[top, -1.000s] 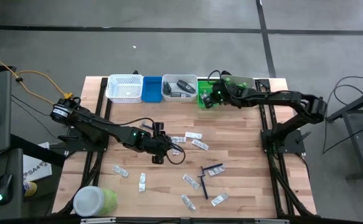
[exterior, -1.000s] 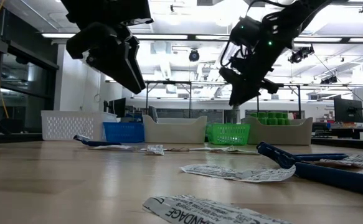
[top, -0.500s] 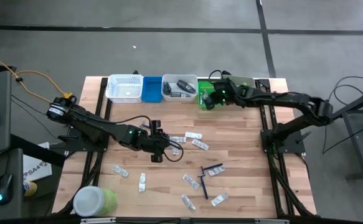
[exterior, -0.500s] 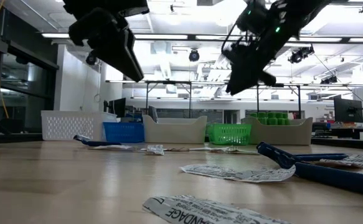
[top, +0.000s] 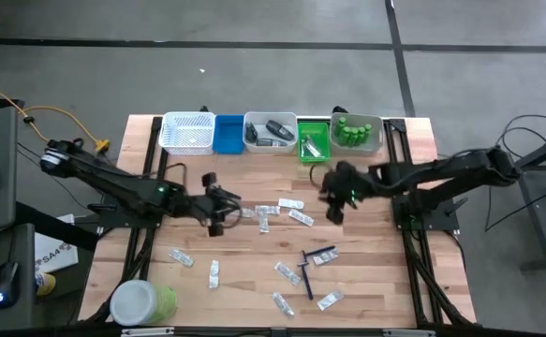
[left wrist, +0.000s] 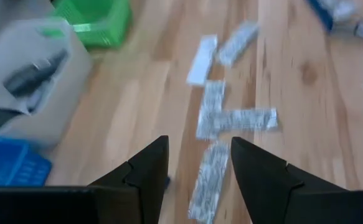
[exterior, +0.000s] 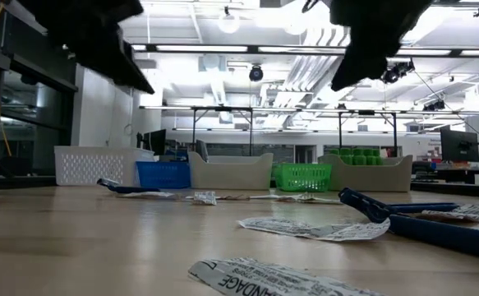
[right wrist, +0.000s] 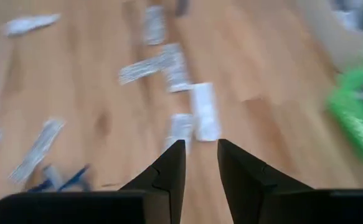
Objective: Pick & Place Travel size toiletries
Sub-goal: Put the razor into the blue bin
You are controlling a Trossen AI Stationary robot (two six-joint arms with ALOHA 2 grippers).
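Note:
Flat silvery sachets (top: 291, 204) lie loose on the wooden table, some in the middle (left wrist: 213, 118) and more toward the near edge (top: 287, 271). Two blue-purple razors (top: 310, 267) lie near them. My left gripper (top: 214, 208) hovers left of the middle sachets, open and holding nothing (left wrist: 200, 152). My right gripper (top: 336, 201) hovers just right of them. Its fingers stand a narrow gap apart with nothing between them (right wrist: 201, 155); a sachet (right wrist: 180, 127) shows on the table beyond. Green bottles (top: 355, 131) stand in the far-right tray.
Along the far edge stand a white basket (top: 188, 131), a blue tray (top: 228, 134), a grey tray (top: 270, 133) with dark pieces and a green tray (top: 312, 140). A big green jar with a white lid (top: 141, 301) stands at the near left corner.
My right gripper has swung away from above the green tray toward the near side, out over the middle of the table beside the sachets, turning as it went. My left gripper has drawn back toward the table's left edge, away from the sachets. Nothing on the table has moved.

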